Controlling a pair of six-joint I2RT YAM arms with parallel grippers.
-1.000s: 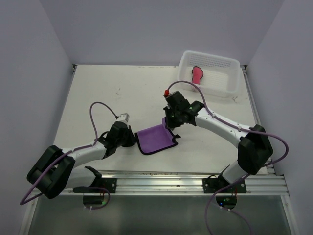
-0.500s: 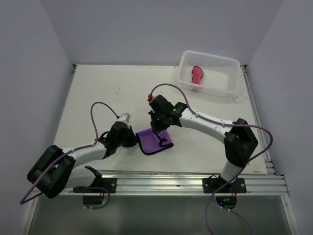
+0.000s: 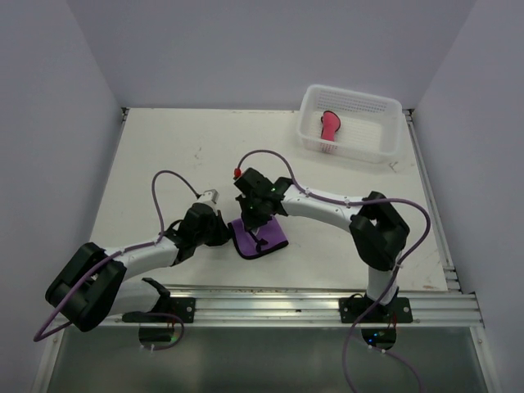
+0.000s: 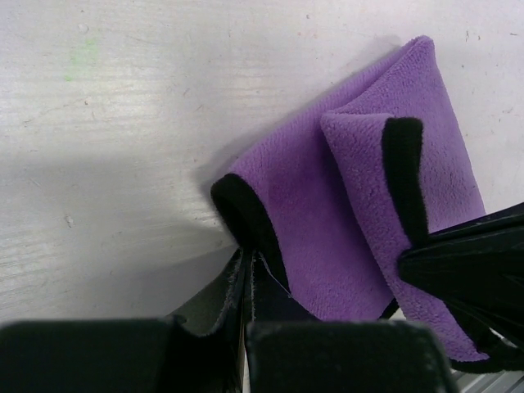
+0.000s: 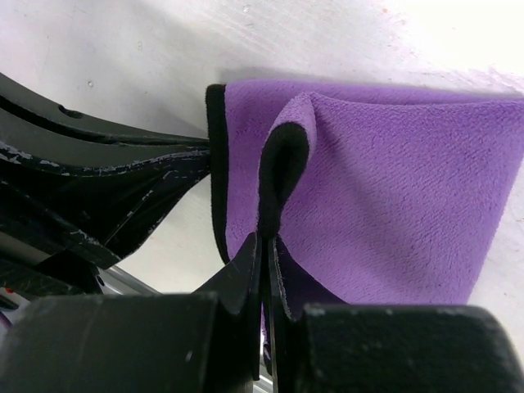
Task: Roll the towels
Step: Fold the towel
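Observation:
The purple towel (image 3: 266, 237) with black trim lies folded over itself near the table's front middle. My left gripper (image 3: 223, 232) is shut on its black-edged left corner (image 4: 241, 214), low on the table. My right gripper (image 3: 252, 223) is shut on the towel's other black edge (image 5: 278, 176), held up as a fold over the lower layer (image 5: 393, 180). The two grippers are close together, and the left one's fingers (image 5: 106, 184) show in the right wrist view. A pink-red towel (image 3: 329, 125) lies rolled in the basket.
The white perforated basket (image 3: 360, 151) stands at the back right of the table. A metal rail (image 3: 286, 307) runs along the near edge, just below the towel. Grey walls close in both sides.
My right gripper has carried the towel's right edge leftwards over the cloth, so the flat spread is now a narrower fold. The left gripper has stayed put on its corner.

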